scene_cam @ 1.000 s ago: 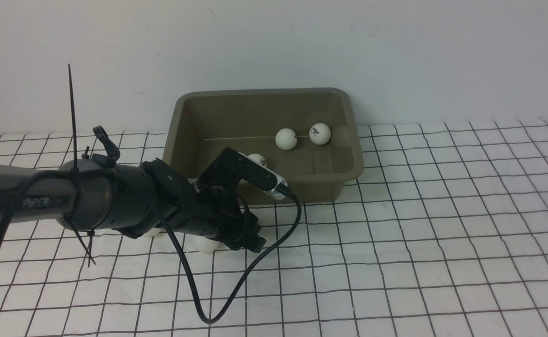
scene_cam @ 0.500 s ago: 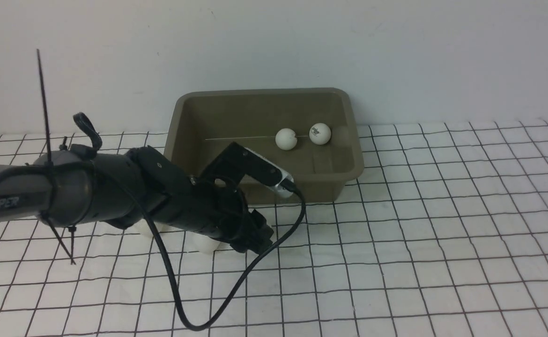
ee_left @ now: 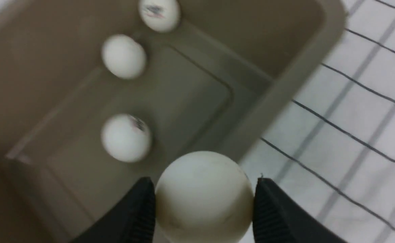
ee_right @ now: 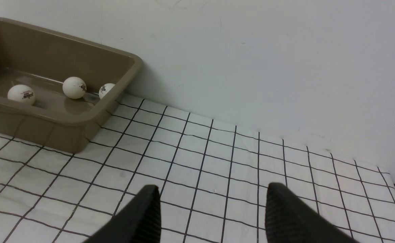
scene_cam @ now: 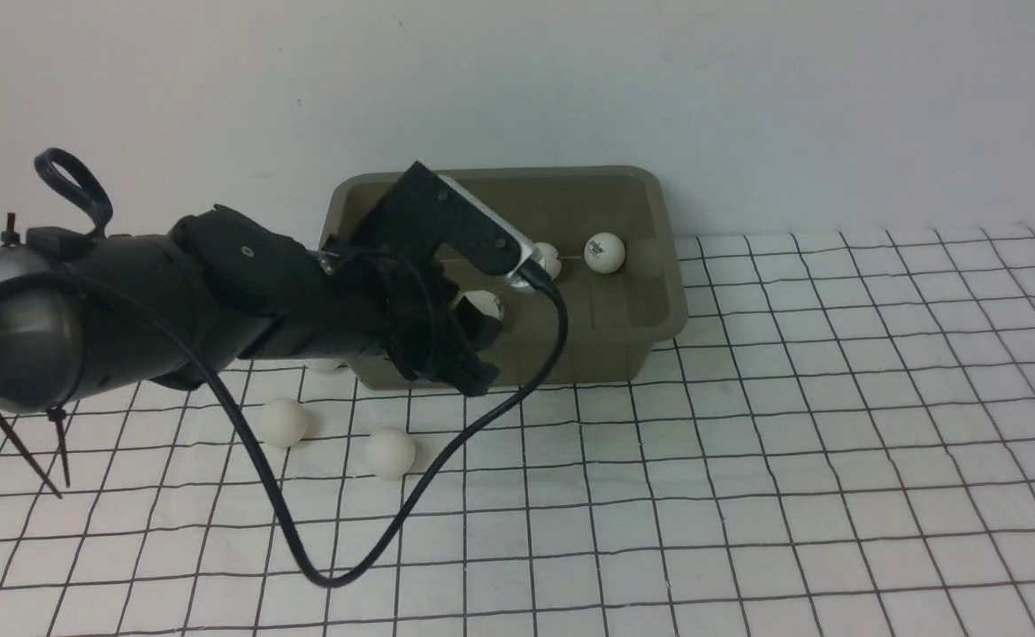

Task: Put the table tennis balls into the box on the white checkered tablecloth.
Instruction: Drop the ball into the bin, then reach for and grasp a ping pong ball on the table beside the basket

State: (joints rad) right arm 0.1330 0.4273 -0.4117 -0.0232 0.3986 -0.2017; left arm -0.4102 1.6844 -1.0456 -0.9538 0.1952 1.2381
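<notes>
The left end effector [ee_left: 202, 206] pinches a smooth, matte white ball [ee_left: 202, 194] between ribbed black pads [ee_left: 140, 212], at the near rim of the box [ee_left: 295, 74]. Three more balls [ee_left: 126, 137] lie inside the olive, round-cornered plastic box. Two balls [scene_cam: 284, 422] rest on the black-gridded white cloth [scene_cam: 747, 442] in front of the box. The right end effector [ee_right: 211, 216] is spread wide, holding nothing, over the cloth and apart from the box.

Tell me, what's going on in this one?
The left gripper holds a ball at the box's near rim, not yet released. Three balls already lie inside. At least two loose balls sit on the cloth in front of it. The right gripper is open and empty above the cloth.
</notes>
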